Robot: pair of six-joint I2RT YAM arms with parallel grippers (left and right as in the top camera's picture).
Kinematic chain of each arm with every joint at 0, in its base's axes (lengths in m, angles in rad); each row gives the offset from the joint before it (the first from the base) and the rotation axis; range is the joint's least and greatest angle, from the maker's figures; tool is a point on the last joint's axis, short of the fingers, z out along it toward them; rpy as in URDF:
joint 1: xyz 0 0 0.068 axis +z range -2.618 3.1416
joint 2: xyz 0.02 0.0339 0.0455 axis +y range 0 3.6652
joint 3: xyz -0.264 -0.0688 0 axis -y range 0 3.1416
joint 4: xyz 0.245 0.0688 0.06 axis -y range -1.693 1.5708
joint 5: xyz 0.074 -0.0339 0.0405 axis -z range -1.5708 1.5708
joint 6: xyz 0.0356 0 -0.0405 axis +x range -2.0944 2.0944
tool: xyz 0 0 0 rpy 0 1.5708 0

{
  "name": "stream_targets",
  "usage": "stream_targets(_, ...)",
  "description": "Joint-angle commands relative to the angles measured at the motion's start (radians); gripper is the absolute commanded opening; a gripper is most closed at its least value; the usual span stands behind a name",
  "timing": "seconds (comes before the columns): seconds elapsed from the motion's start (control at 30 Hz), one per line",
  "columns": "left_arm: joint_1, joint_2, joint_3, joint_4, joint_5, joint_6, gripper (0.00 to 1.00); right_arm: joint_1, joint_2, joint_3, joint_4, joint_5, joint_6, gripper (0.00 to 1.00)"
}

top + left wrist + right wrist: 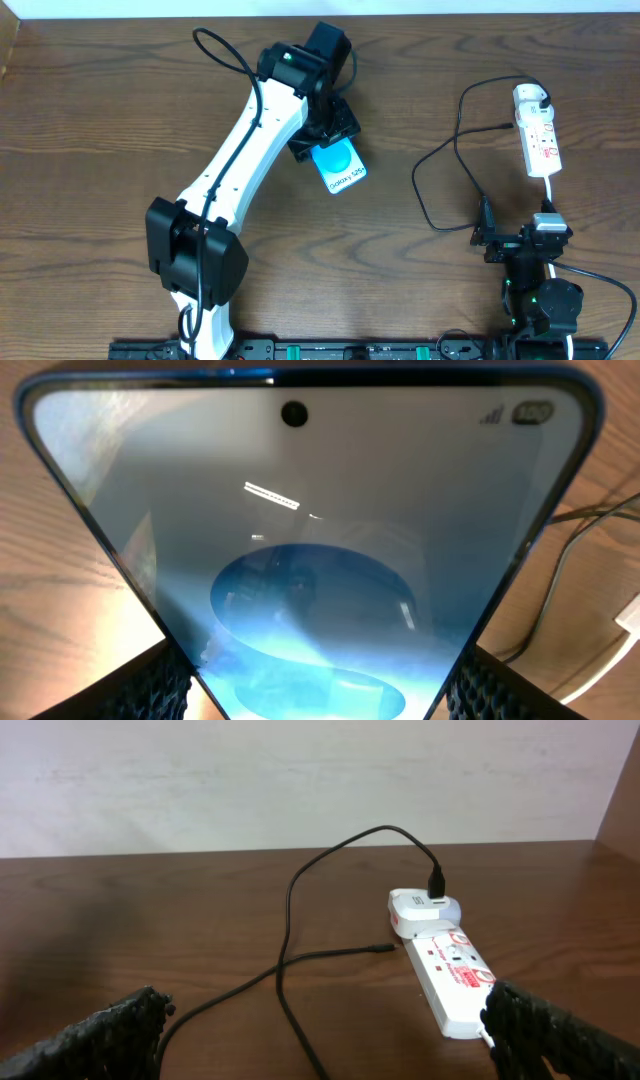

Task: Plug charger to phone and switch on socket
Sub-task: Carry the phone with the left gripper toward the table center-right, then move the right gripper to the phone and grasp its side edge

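Note:
The phone, with a bright blue screen and "Galaxy S25" text, sits at the table's middle back. My left gripper is shut on its far end. In the left wrist view the phone fills the frame between the two finger pads. The socket lies at the far right, with the charger's white plug head in its far end. The black cable loops left, and its connector tip lies loose on the table. My right gripper is open and empty, just in front of the socket.
The socket's white cord runs toward my right arm. In the right wrist view the cable crosses the table between my open fingers, and the connector tip lies left of the socket. A pale wall stands behind the table.

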Motion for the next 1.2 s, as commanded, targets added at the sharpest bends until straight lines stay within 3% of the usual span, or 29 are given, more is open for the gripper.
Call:
stream_targets(0.0, 0.003, 0.000, -0.047, 0.040, 0.047, -0.010, 0.57, 0.008, -0.005, -0.002, -0.004, 0.008, 0.006, 0.99)
stream_targets(0.4, 0.003, 0.000, -0.124, 0.103, 0.214, -0.005, 0.57, 0.008, -0.005, -0.002, -0.002, 0.008, 0.006, 0.99)
stream_targets(0.7, 0.003, 0.000, -0.124, 0.102, 0.248, -0.005, 0.57, 0.008, -0.005, -0.002, -0.001, 0.006, 0.024, 0.99)
stream_targets(0.77, 0.003, 0.000, -0.124, 0.101, 0.249, -0.005, 0.57, 0.008, -0.005, -0.002, -0.001, -0.009, 0.134, 0.99)
stream_targets(1.0, 0.003, 0.000, -0.124, 0.100, 0.312, -0.005, 0.57, 0.008, -0.005, -0.002, 0.010, -0.152, 0.818, 0.99)
stream_targets(1.17, 0.005, 0.000, -0.124, 0.114, 0.379, -0.006, 0.57, 0.008, -0.005, -0.002, 0.015, -0.138, 1.081, 0.99)
